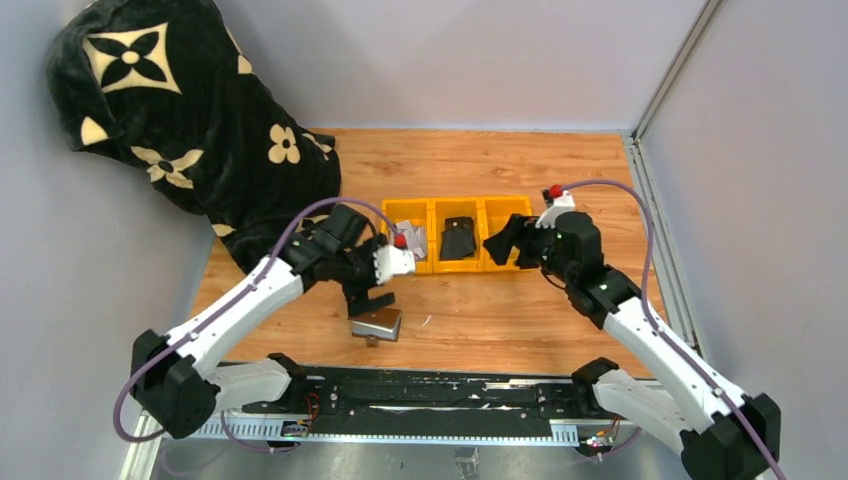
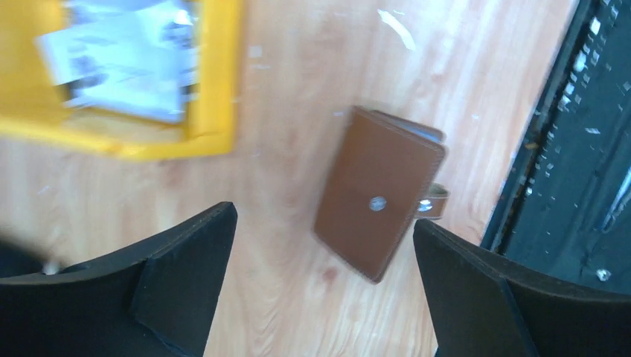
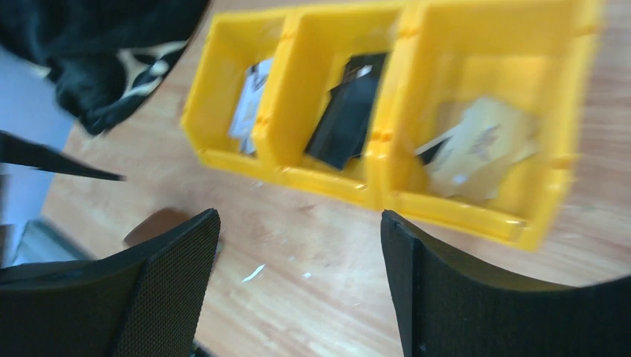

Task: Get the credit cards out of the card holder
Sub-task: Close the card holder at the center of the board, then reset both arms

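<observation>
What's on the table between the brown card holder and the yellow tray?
Only bare wood between card holder and yellow tray, seen in the left wrist view.

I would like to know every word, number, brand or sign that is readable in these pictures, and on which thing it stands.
No text can be read anywhere.
On the pale cards in the yellow tray: grey marks, too blurred to read.
On the tan card: dark marks, too blurred to read.
On the brown card holder: only a metal snap, no writing.
On the black blanket: cream flower shapes, no letters.
</observation>
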`<state>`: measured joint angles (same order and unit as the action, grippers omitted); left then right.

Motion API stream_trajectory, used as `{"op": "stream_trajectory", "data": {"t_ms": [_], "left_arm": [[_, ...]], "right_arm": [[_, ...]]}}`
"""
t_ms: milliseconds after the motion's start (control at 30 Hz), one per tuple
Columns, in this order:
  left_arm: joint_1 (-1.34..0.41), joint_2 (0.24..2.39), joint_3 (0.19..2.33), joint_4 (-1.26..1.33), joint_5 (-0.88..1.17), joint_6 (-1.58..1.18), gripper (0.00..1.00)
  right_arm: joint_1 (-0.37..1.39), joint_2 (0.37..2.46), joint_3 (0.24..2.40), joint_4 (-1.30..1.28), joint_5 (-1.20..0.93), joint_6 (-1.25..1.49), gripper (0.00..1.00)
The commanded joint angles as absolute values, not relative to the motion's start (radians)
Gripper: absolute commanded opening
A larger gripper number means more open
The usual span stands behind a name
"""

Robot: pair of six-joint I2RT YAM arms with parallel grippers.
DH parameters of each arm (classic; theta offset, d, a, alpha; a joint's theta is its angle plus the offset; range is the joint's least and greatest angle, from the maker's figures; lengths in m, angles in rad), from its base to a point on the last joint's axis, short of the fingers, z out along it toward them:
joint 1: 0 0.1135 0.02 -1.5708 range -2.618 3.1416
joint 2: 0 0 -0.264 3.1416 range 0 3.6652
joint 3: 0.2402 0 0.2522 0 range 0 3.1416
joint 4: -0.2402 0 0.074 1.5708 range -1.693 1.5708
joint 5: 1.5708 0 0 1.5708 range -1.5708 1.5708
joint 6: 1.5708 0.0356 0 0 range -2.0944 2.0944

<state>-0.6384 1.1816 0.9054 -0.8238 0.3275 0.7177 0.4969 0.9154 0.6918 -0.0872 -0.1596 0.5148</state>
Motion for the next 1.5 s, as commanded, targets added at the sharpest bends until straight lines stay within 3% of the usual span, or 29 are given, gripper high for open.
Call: {"op": "stream_trajectory", "data": {"t_ms": [0, 200, 333, 433, 800, 1033, 1233, 1367, 1467], "left_arm": [[-0.477, 1.125, 1.019, -0.890, 0.402, 0.663, 1.00], [-0.066, 1.109, 0.930, -0.584, 0.549, 0.465, 1.00], [0.063, 1.057, 0.663, -0.158, 0.479, 0.321, 1.00], [0.083, 1.035, 0.479, 0.174, 0.408, 0.214, 1.00], [0.084, 1.145, 0.183, 0.885, 0.265, 0.095, 1.00], [0.084, 1.160, 0.195, 0.883, 0.230, 0.063, 1.00], [0.084, 1.430, 0.095, 1.371, 0.228, 0.006, 1.00], [0.071, 1.359, 0.141, 1.172, 0.187, 0.023, 1.00], [0.040, 1.383, 0.184, 1.117, 0.134, 0.034, 1.00]], "right_arm": [[0.444, 0.821, 0.707, -0.205, 0.125, 0.410, 0.83], [0.425, 0.665, 0.541, -0.114, 0.679, 0.324, 0.90], [0.412, 0.653, 0.395, 0.088, 0.932, 0.238, 0.90], [0.380, 0.712, 0.331, 0.165, 1.004, 0.261, 0.90], [0.219, 0.977, 0.139, 0.647, 0.945, 0.221, 0.90], [0.175, 1.074, 0.135, 0.836, 0.829, 0.120, 0.90], [0.141, 1.224, 0.104, 1.085, 0.707, 0.036, 0.91], [0.141, 1.276, 0.135, 1.070, 0.411, -0.087, 0.91], [0.158, 1.498, 0.136, 1.351, 0.399, -0.185, 0.93]]}}
